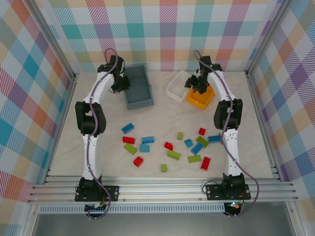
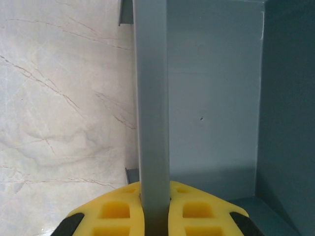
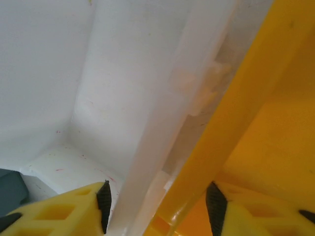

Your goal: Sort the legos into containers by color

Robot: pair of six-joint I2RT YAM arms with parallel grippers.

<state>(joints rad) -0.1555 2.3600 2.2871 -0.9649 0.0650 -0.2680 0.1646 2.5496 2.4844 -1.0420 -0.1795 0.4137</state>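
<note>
Marble tabletop (image 1: pixel 162 110) | left arm (image 1: pixel 93 101) stretched forward | fingers (image 2: pixel 115 211) clamp grey bin (image 2: pixel 152 98)

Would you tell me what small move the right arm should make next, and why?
Probably close the right claw firmly: it straddles the adjoining walls of the white bin and orange bin, and the left claw pinches a wall of the grey bin. The bricks lie nearer the arm bases, so a firm grip likely precedes dragging the bins closer.
</note>
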